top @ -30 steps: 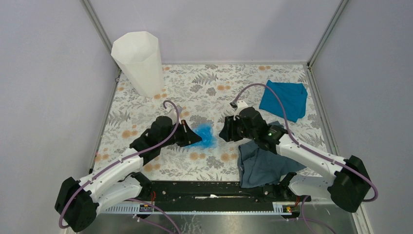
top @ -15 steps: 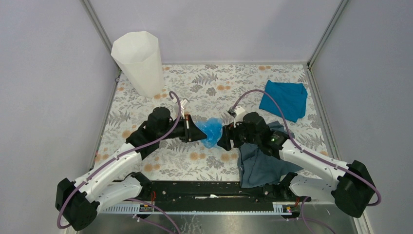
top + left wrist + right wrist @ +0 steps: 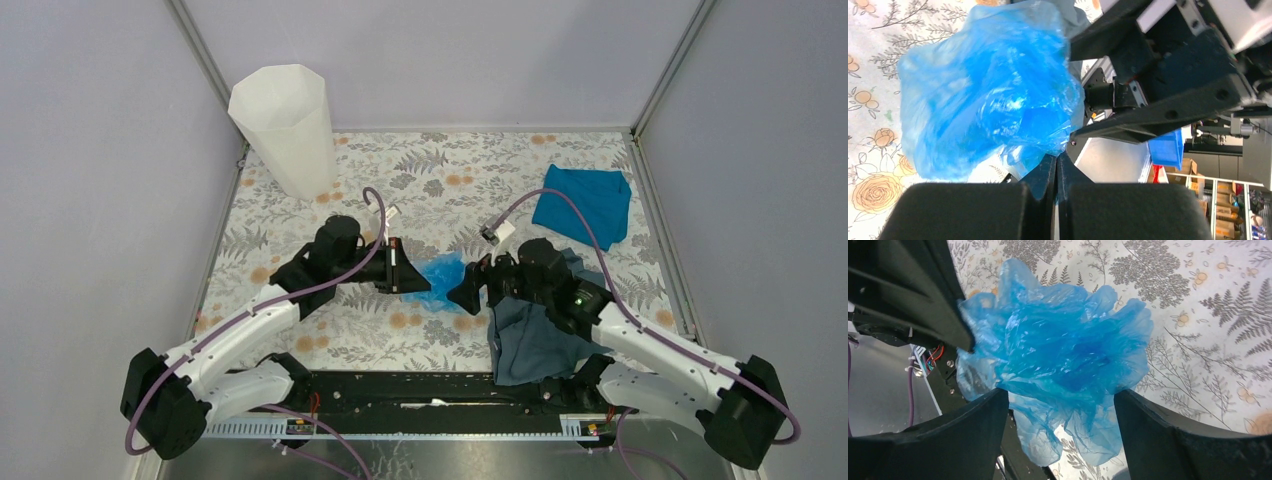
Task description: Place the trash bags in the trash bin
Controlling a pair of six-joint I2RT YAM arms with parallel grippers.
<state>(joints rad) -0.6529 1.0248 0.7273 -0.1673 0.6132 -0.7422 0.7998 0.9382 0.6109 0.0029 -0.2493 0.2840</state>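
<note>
Starting wide: the table with its flowered cover fills the cell. The trash bin stands upright in the far left corner, white and faceted, with its mouth open to the top. It's well apart from everything I'm working on.

Both arms reach in toward the middle of the table. The left arm comes in from the left, and the right arm crosses over the dark grey-blue cloth, which lies crumpled at the near right. The teal cloth lies flat toward the far right, on its own.

The trash bag sits mid-table, right between my two claws, a bunched, glossy wad of blue film. I can't tell whether its underside touches the table.

On the left wrist camera, the left gripper has its fingers pressed tight together, and the lower edge of the bag is pinched at their tips. On the right wrist camera, the right gripper has its fingers spread wide. The bag billows between and beyond them, and neither finger is clamped on it.
</note>
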